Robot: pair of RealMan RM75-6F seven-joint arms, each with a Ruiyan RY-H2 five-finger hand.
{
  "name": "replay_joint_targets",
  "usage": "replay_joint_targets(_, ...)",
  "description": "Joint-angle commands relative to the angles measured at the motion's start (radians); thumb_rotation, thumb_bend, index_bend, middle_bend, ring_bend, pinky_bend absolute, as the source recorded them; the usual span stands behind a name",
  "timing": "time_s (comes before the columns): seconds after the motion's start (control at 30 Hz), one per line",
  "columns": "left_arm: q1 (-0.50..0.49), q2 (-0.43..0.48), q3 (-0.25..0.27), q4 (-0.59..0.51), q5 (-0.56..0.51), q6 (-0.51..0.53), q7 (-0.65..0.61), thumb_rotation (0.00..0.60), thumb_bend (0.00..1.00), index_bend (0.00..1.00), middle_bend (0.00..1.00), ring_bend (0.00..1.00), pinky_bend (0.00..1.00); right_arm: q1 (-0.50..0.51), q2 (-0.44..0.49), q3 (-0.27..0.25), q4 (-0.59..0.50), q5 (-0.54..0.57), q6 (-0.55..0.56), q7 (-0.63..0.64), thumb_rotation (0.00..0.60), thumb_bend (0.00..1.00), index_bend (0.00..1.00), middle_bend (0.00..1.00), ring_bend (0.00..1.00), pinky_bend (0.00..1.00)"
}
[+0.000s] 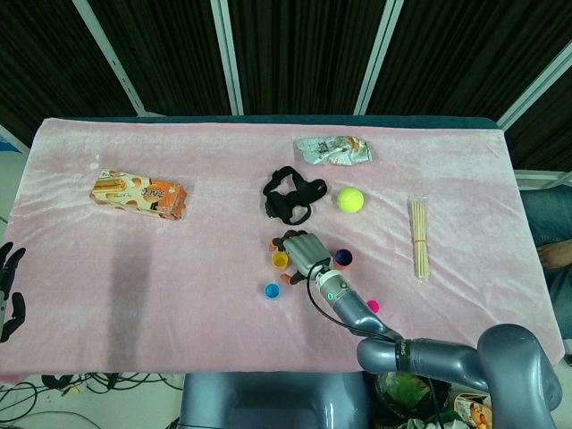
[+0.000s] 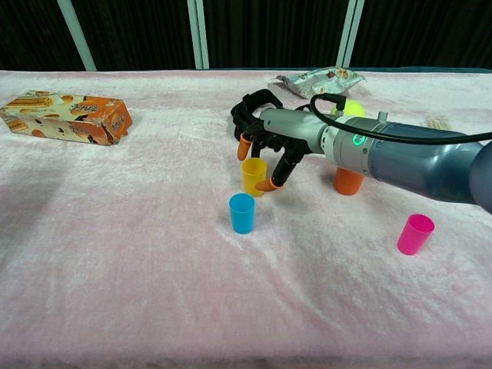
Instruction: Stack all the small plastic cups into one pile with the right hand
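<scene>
Four small cups stand apart on the pink cloth: yellow [image 2: 254,176], blue [image 2: 241,213], orange [image 2: 348,182] partly behind the forearm, and pink [image 2: 415,234]. The head view shows the same yellow [image 1: 280,260], blue [image 1: 272,290], orange [image 1: 343,259] and pink [image 1: 372,307] cups. My right hand [image 2: 270,144] hangs over the yellow cup with its fingers spread to either side; one fingertip [image 2: 268,185] lies against the cup's right side, another [image 2: 244,147] is above its left rim. The cup stands upright on the cloth. My left hand [image 1: 9,288] hovers at the far left edge, holding nothing.
A black strap [image 1: 290,198] lies just behind the right hand, with a tennis ball [image 1: 349,199] and a snack packet [image 1: 332,149] beyond. Wooden skewers [image 1: 419,237] lie at the right. An orange biscuit box [image 1: 138,197] sits at the far left.
</scene>
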Motion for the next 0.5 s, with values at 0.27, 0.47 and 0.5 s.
replay_joint_targets(0.27, 0.0, 0.001, -0.002, 0.002, -0.003, 0.001, -0.001, 0.6, 0.7, 0.06, 0.01, 0.0, 0.03, -0.013, -0.048, 0.004, 0.061, -0.052, 0.02, 0.047, 0.6, 0.3, 0.53, 0.49, 0.27, 0.21)
replay_joint_targets(0.47, 0.0, 0.0, 0.0, 0.002, -0.002, -0.001, 0.001, 0.6, 0.7, 0.06, 0.01, 0.0, 0.03, -0.024, -0.023, 0.02, 0.038, -0.077, 0.042, 0.063, 0.6, 0.31, 0.54, 0.49, 0.27, 0.21)
replay_joint_targets(0.5, 0.0, 0.0, 0.0, 0.002, -0.002, -0.001, 0.001, 0.6, 0.7, 0.06, 0.01, 0.0, 0.03, -0.028, -0.009, 0.025, 0.024, -0.081, 0.047, 0.067, 0.6, 0.31, 0.54, 0.49, 0.27, 0.21)
